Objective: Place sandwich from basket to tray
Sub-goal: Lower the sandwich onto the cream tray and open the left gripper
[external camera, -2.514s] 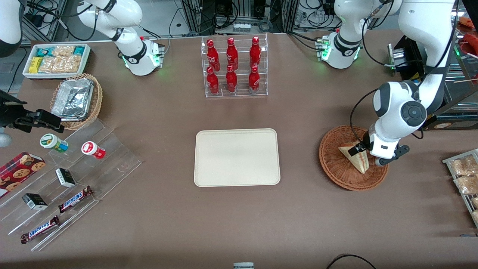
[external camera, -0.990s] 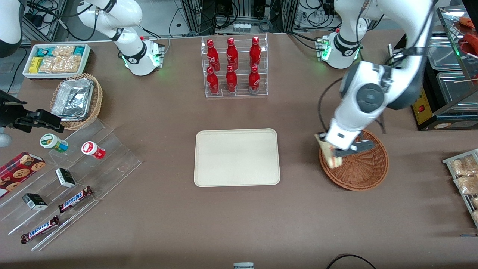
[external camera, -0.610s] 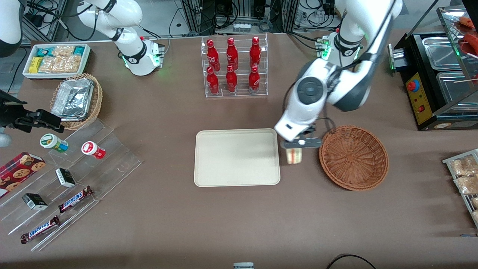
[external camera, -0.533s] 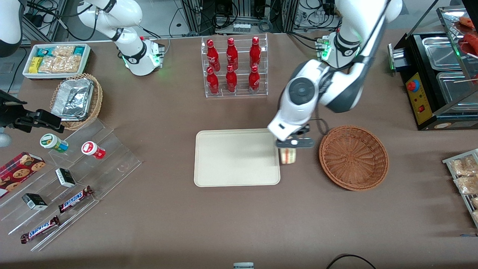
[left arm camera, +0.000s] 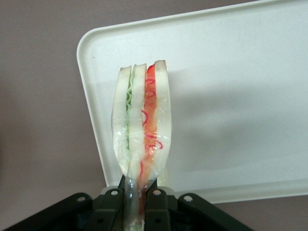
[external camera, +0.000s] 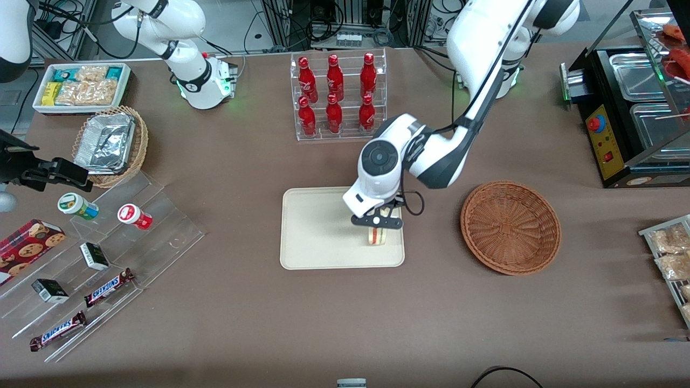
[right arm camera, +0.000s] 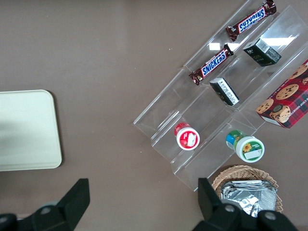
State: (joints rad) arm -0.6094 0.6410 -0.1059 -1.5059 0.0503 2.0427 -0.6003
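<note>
Carrying the sandwich (external camera: 377,236) in the gripper (external camera: 377,223), just below the middle of the front view. Hanging it over the tray (external camera: 315,229), at the end nearest the basket (external camera: 509,226) and toward the tray's lower edge in the frame. Pinching the wrapped wedge by its thin end, with the fingers (left arm camera: 156,198) drawn narrow and clamped on it, and pointing the cut edge with its red and green filling up toward the cameras. Not managing to tell whether touching the tray's surface yet or hanging just above it. Seeing nothing in the basket, lying at about the same height in the frame toward the working arm's end of the table.

Judging this as the setting-down step, with the carry nearly done. Lining up, in the wrist view, close to the tray's (left arm camera: 231,96) rounded corner, so probably worth shifting a little more toward the tray's middle before lowering. Coming down slowly and stopping at first contact, not pressing soft bread into the surface. Expecting the sandwich (left arm camera: 142,120), standing on a narrow edge, to topple onto a flat face on release, so leaving room for falling inside the rim. Opening only once resting, then rising straight up and avoiding dragging the wrapper along.
</note>
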